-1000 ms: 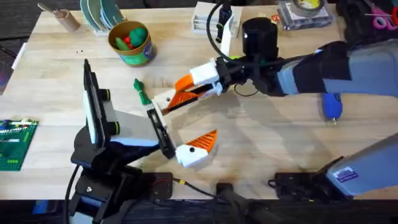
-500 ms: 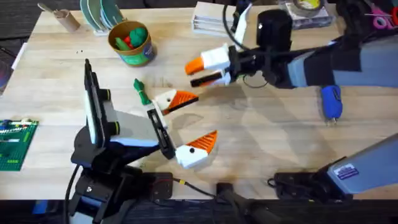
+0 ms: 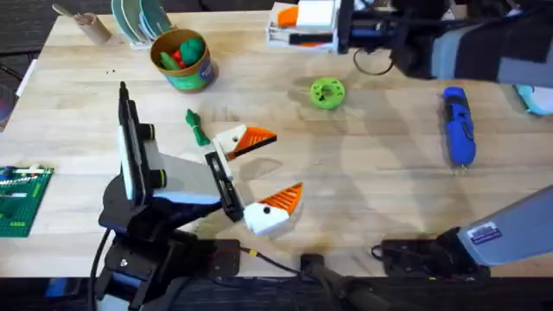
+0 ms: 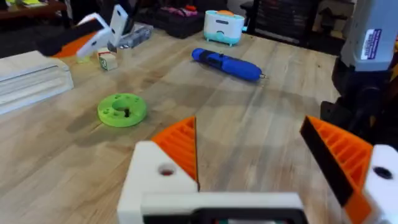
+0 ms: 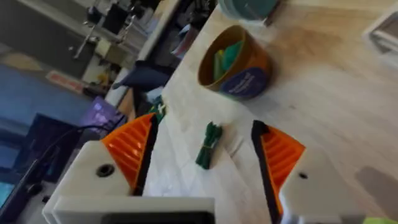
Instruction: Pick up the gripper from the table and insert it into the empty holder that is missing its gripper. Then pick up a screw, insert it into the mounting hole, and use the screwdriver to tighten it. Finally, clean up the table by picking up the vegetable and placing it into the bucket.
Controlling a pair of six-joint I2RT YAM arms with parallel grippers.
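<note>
My left gripper (image 3: 261, 171) stands open at the table's middle left. An orange wedge, the gripper (image 3: 257, 136), sits in the white holder (image 3: 229, 140) of its far finger, and the near finger (image 3: 275, 206) carries one too. My right gripper (image 3: 294, 26) hangs open and empty over the table's back edge. The dark green vegetable (image 3: 197, 126) lies just left of the holder, and also shows as vegetable (image 5: 208, 144) in the right wrist view. The bucket (image 3: 181, 59) stands behind it. At the right lies the blue screwdriver (image 3: 458, 125). I cannot make out a screw.
A flat green ring disc (image 3: 327, 92) lies between the holder and the screwdriver. A cardboard tube (image 3: 86, 24) and stacked plates (image 3: 143, 19) stand at the back left. A green board (image 3: 22, 199) hangs at the left edge. A white box (image 4: 31, 78) sits at the back.
My right gripper has drawn away from the left arm's far finger and moved to the back of the table. The orange wedge stayed in the holder. The green disc is now uncovered.
</note>
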